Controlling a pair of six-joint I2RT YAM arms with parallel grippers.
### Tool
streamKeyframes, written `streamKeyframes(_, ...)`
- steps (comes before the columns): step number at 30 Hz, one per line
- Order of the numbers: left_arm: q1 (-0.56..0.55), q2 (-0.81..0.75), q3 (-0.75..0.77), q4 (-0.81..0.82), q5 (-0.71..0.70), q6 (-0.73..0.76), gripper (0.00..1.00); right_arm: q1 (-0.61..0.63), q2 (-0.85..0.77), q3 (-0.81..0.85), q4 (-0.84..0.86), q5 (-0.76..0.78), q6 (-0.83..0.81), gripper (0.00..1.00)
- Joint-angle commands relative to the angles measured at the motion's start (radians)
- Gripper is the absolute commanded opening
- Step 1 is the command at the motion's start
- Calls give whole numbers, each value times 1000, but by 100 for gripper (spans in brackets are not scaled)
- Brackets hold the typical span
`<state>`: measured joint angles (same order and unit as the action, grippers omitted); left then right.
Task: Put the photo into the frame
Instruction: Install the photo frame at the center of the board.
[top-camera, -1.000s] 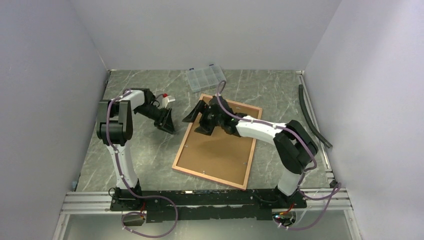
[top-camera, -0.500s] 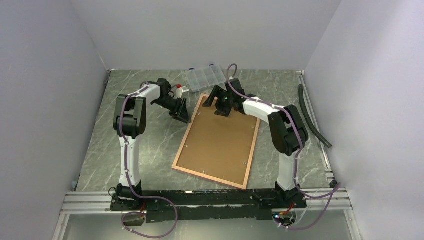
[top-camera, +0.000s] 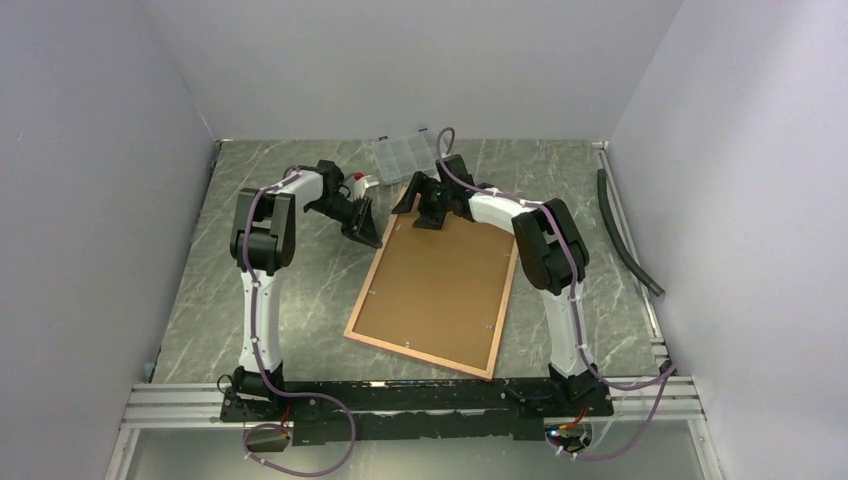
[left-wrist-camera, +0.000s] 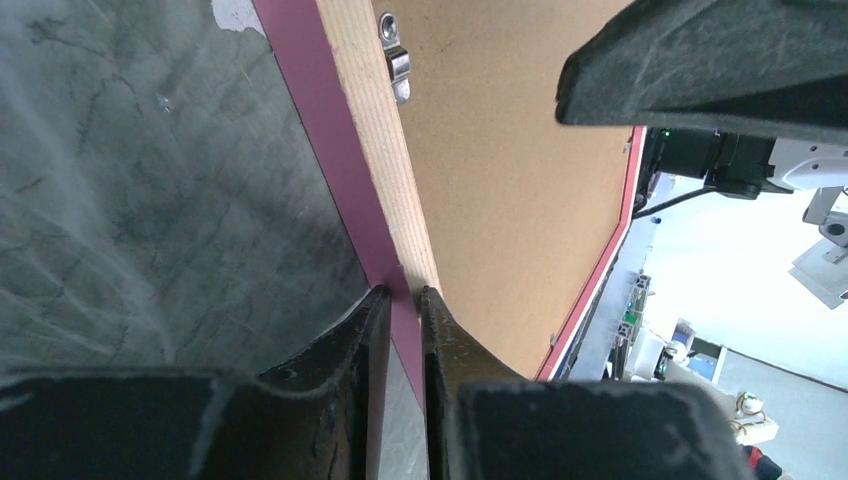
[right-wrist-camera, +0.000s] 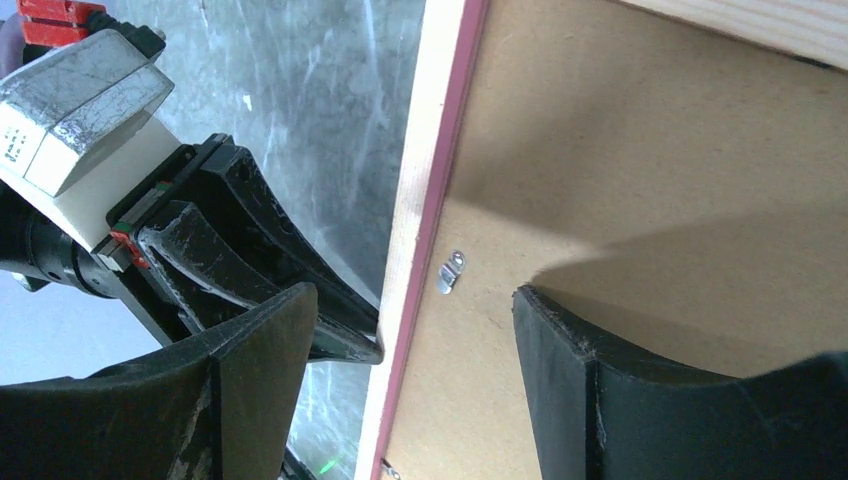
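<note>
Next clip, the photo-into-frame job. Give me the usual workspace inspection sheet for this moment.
Surface: grey marbled table.
Job's things: frame lies face down with the brown backing board in place and a metal tab at its edge; photo: nothing seen.
Clutter: clear compartment box beyond the frame's far corner; black strip along the table's right side.
Grippers: left gripper has its jaws nearly together, tips at the frame's pink left edge, grip unclear; right gripper is open above the board's far corner.
Cables: purple cables run along both arms.
Surroundings: plain pale walls on three sides; aluminium rail at the near edge.
</note>
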<state>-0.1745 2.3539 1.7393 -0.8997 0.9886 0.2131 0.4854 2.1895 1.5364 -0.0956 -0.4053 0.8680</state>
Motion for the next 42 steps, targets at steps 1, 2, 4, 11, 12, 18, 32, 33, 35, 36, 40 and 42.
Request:
streamKeyframes(1, -5, 17, -20, 43, -10, -6, 19, 36, 38, 46, 28, -25, 24, 75)
streamKeyframes(2, -5, 19, -22, 42, -12, -7, 19, 40, 44, 50, 28, -24, 33, 74)
streamKeyframes(4, -6, 21, -27, 41, -14, -2, 18, 47, 53, 55, 21, -20, 46, 73)
streamKeyframes(11, -5, 16, -44, 50, -10, 0, 17, 61, 56, 56, 2, 5, 67, 71)
streamKeyframes(12, -5, 15, -44, 51, -10, 1, 17, 62, 57, 58, 1, 8, 68, 70)
streamKeyframes(18, -5, 6, -54, 57, -12, 5, 17, 67, 78, 87, -7, 16, 88, 69)
streamKeyframes(32, -5, -5, -68, 51, -13, 23, 15, 71, 97, 91, 18, 45, 106, 68)
streamKeyframes(33, -5, -6, -68, 51, -13, 23, 15, 71, 97, 90, 20, 46, 107, 68)
streamKeyframes(35, -5, -8, -70, 51, -13, 23, 15, 71, 100, 91, 26, 47, 110, 67)
streamKeyframes(36, -5, -9, -72, 51, -11, 22, 15, 72, 103, 93, 28, 48, 111, 67)
streamKeyframes(40, -5, -15, -73, 51, -12, 24, 15, 72, 105, 91, 38, 49, 115, 67)
streamKeyframes(42, -6, -16, -71, 49, -12, 26, 15, 72, 107, 93, 45, 49, 116, 67)
